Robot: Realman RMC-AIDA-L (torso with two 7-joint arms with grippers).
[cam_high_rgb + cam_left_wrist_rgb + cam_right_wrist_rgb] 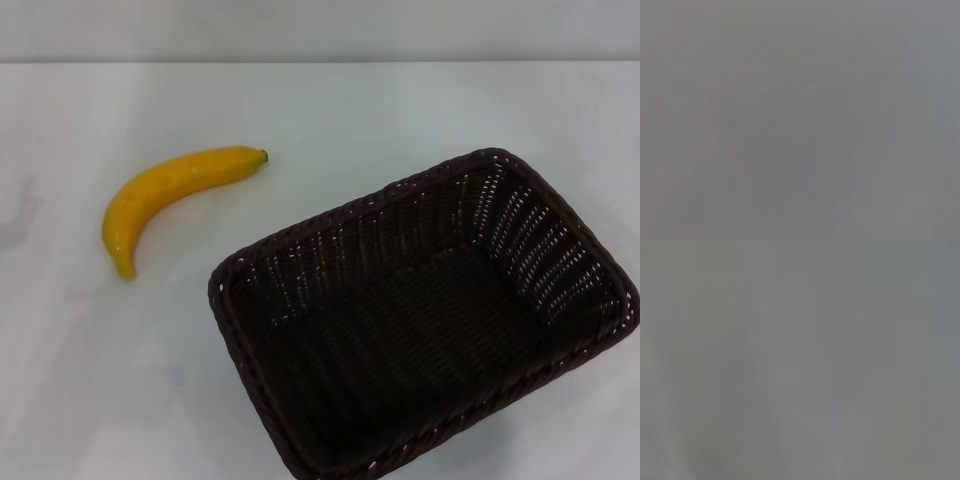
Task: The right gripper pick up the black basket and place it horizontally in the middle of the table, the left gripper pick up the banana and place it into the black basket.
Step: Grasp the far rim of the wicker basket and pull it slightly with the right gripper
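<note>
The black basket [425, 320] is a large dark woven wicker basket lying at the front right of the white table [330, 110], turned at an angle and empty. The banana [170, 195] is yellow-orange and curved, and lies on the table to the left of the basket, apart from it, its dark stem tip pointing toward the right. Neither the left gripper nor the right gripper shows in the head view. Both wrist views show only a plain grey blur with nothing recognisable.
The table's far edge meets a pale wall at the top of the head view [320, 30]. Bare tabletop lies behind the basket and in front of the banana.
</note>
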